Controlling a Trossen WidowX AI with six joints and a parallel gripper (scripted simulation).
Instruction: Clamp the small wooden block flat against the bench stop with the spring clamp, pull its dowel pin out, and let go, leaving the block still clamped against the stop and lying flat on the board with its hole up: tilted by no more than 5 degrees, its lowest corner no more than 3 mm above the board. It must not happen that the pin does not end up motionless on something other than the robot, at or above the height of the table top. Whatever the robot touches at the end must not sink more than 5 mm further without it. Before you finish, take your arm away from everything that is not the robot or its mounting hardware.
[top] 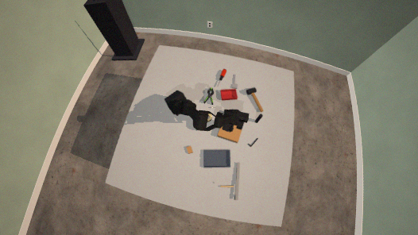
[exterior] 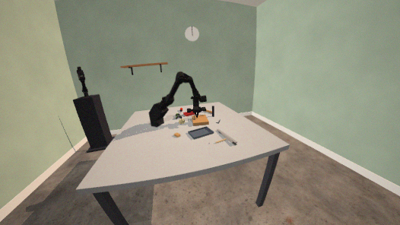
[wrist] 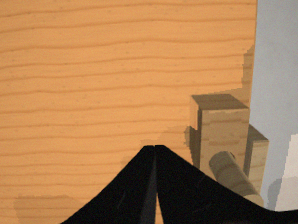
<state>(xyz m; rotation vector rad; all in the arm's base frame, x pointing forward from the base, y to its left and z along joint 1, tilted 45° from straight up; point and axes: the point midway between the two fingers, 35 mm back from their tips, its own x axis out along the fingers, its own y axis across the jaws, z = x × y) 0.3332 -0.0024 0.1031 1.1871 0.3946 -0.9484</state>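
The wooden board [wrist: 127,90] fills most of the wrist view; it also shows in the top view [top: 230,133] and the exterior view [exterior: 200,120]. A small wooden block [wrist: 222,139] sits at the board's right edge, with a dowel pin [wrist: 228,168] poking out of it, partly in shadow. My gripper [wrist: 154,154] is shut and empty. It hangs just above the board, to the left of the block, and touches neither block nor pin. In the top view the gripper [top: 229,125] covers the board's far end. The green spring clamp [top: 210,95] lies on the table, apart from the board.
A red box [top: 228,94], a screwdriver [top: 221,75] and a hammer [top: 255,98] lie beyond the board. A black cylinder [top: 258,117] and a hex key [top: 253,142] lie to its right. A grey tray [top: 216,158], a ruler [top: 236,180], a pencil [top: 227,186] and a small orange block [top: 188,149] lie in front.
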